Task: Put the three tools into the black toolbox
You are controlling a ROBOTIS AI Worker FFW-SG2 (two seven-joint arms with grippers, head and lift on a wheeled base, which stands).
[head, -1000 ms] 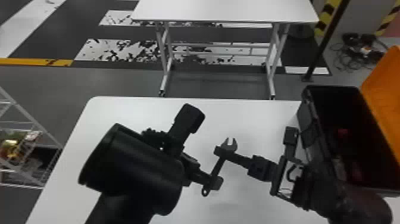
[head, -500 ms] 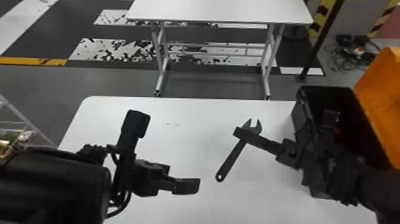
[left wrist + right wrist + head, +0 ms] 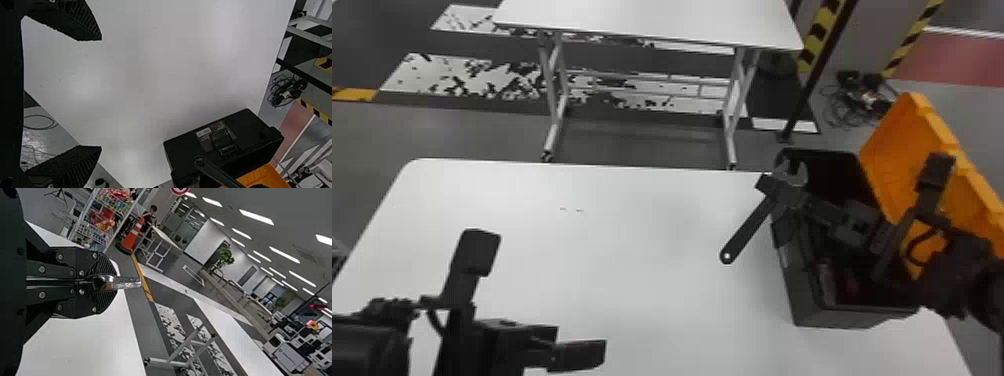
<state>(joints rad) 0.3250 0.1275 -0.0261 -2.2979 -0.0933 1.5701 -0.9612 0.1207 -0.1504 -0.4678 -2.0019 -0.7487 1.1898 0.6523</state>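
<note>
- Head view: right gripper (image 3: 782, 194) grasps the wrench (image 3: 751, 227) near its head, over or just beside the black toolbox's (image 3: 807, 300) left wall; depth is hard to judge.
- Left wrist view: left gripper (image 3: 100, 93) is released, empty.
- Right wrist view: clenched on smooth, stiff metal, likely head-heavy; holding near the head should limit pivoting.

A: Which class of room is represented?
B: An indoor workshop or lab hall; which of the two cannot be told. Head view, upper right: striped posts (image 3: 819, 37) and loose cables (image 3: 869, 97). Upper left: worn white floor paint (image 3: 457, 75).
A: And the right wrist view?
B: Rows of ceiling lights (image 3: 256, 216), an orange traffic cone (image 3: 135, 233), a rack (image 3: 83, 214) and a green plant (image 3: 225, 256).
</note>
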